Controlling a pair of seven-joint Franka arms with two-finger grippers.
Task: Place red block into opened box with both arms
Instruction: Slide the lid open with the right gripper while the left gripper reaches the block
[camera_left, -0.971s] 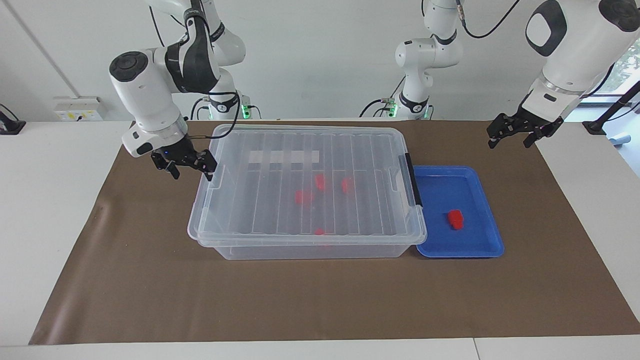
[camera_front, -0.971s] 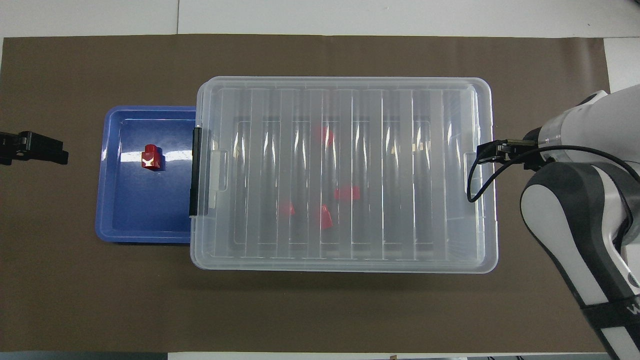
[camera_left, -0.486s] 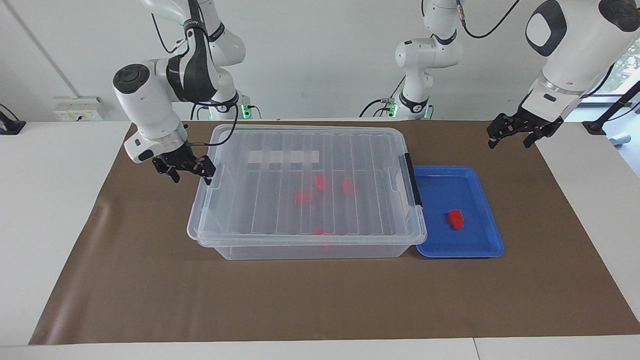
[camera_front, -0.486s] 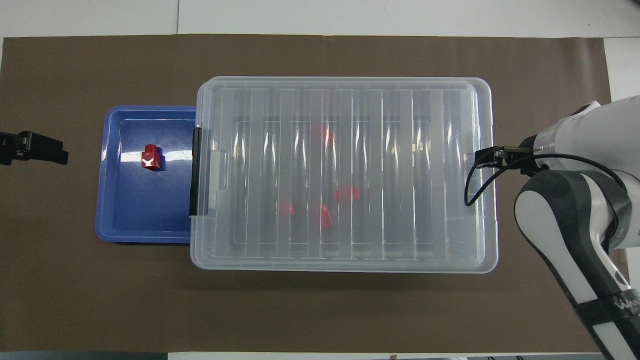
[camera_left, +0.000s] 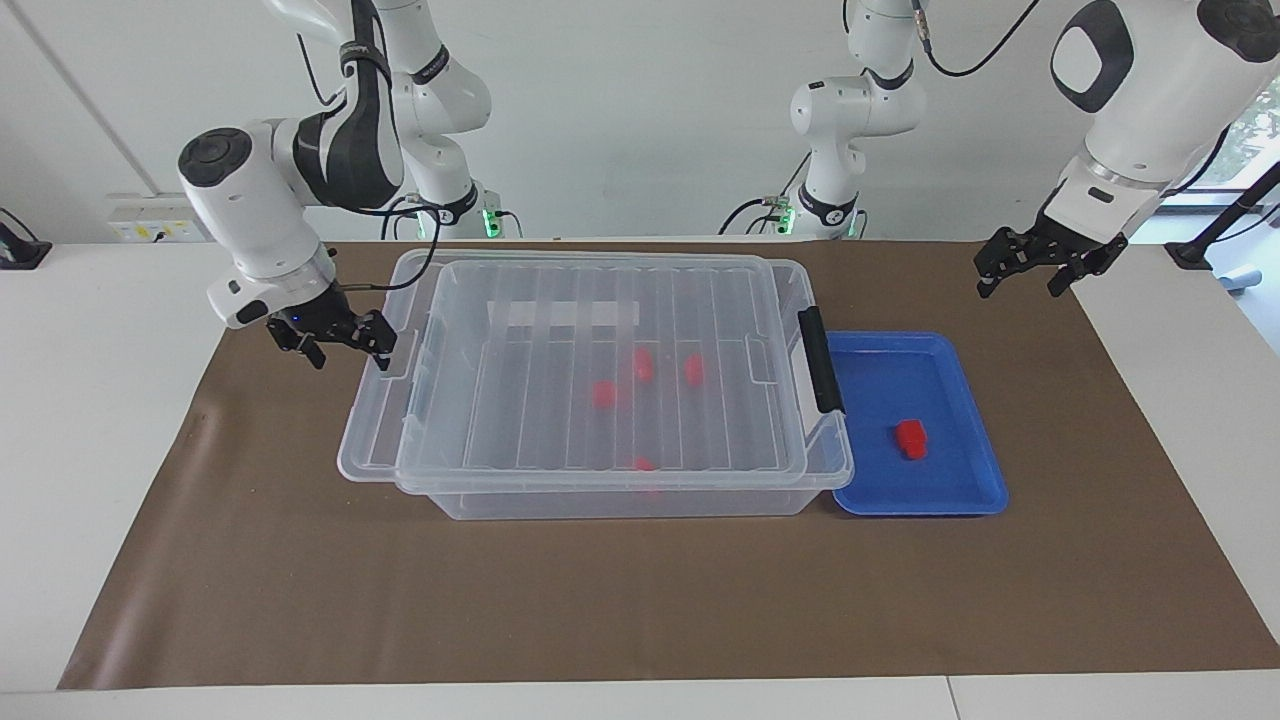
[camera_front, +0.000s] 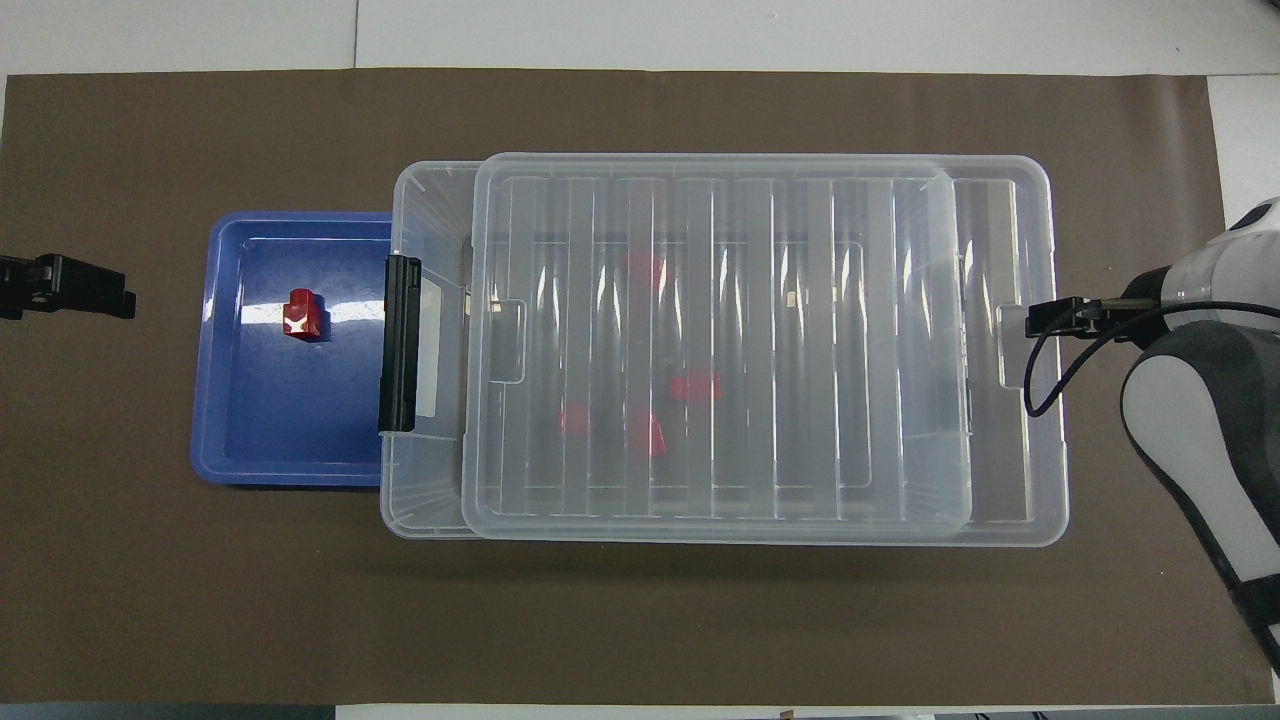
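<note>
No readable text, label, brand or number anywhere.

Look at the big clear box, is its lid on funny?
Yes. The lid sits shifted toward the right arm's end, overhanging the box there and leaving a gap by the black latch. The right gripper is at the overhanging edge.

A robotics lab. White robot arms (camera_left: 270, 190) stand along the frame's top against a bare white wall (camera_left: 620, 110). A brown mat (camera_left: 640, 600) covers the white tabletop (camera_left: 90, 400).
</note>
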